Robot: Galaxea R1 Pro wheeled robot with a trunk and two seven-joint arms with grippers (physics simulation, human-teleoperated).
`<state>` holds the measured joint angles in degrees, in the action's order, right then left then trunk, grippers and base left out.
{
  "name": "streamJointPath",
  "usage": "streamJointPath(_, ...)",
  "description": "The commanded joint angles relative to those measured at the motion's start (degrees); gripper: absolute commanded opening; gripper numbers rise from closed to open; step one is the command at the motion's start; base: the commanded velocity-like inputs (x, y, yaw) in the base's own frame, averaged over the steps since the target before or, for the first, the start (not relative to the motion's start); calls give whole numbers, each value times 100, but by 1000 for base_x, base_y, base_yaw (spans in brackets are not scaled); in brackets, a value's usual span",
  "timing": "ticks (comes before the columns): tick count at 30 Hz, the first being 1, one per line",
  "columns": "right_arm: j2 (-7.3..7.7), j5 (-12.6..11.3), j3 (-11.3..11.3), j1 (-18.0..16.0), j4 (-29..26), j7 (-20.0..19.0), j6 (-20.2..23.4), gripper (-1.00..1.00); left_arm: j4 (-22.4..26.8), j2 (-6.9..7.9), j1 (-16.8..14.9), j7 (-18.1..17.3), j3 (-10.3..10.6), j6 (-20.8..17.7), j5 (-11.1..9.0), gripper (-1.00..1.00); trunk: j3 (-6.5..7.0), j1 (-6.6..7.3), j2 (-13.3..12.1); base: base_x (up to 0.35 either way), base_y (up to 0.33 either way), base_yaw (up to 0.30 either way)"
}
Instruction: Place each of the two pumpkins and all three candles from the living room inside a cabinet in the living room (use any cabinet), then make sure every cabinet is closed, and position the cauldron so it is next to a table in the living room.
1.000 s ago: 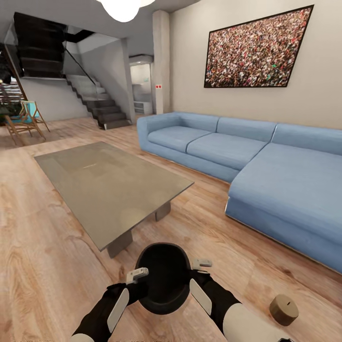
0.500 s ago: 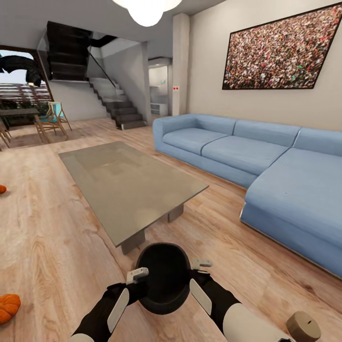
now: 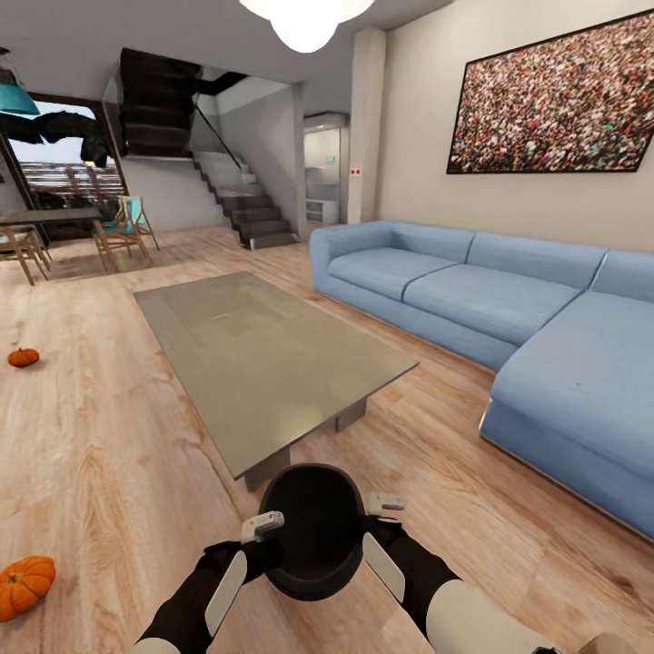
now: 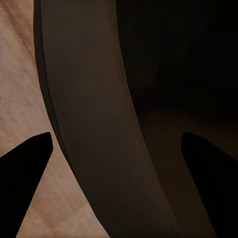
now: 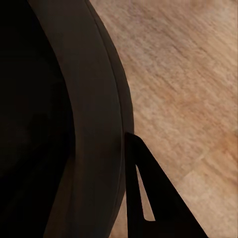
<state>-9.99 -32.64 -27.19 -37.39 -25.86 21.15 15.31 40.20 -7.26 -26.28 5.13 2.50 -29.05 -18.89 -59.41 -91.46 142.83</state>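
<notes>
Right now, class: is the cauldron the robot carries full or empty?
Empty, as far as visible: the head view looks into the cauldron's wide mouth and shows only dark interior, though the very bottom is too dark to tell.

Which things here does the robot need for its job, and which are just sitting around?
Needed: cauldron, held between both arms; near pumpkin and far pumpkin on the floor; coffee table.

Just there: blue sofa, wall picture, staircase, chairs.

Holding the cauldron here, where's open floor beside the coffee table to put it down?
Bare floor lies between the coffee table and the blue sofa, and just ahead of the cauldron at the table's near corner. Left of the table is roomy too, apart from two pumpkins.
</notes>
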Motion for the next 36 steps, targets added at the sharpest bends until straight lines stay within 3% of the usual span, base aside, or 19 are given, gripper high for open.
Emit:
streamJointPath(1, 0, -14, 47, -5, -16, -560, -19, -100, 4, 5, 0, -3, -91, -4, 52, -100, -17, -21, 41, 1, 0, 62)
streamJointPath(4, 0, -14, 47, -5, -16, -560, -19, -100, 5, 5, 2, -3, -91, -4, 52, -100, -82, -29, 45, 0, 0, 22)
streamJointPath(30, 0, -14, 49, -5, -16, -560, -28, -100, 5, 5, 2, -3, -91, -4, 52, -100, -61, -29, 45, 45, 0, 44)
streamJointPath(36, 0, -21, 55, -5, -16, -560, -28, -100, 5, 5, 0, -3, -91, -4, 52, -100, -194, -44, 53, 0, 0, 0)
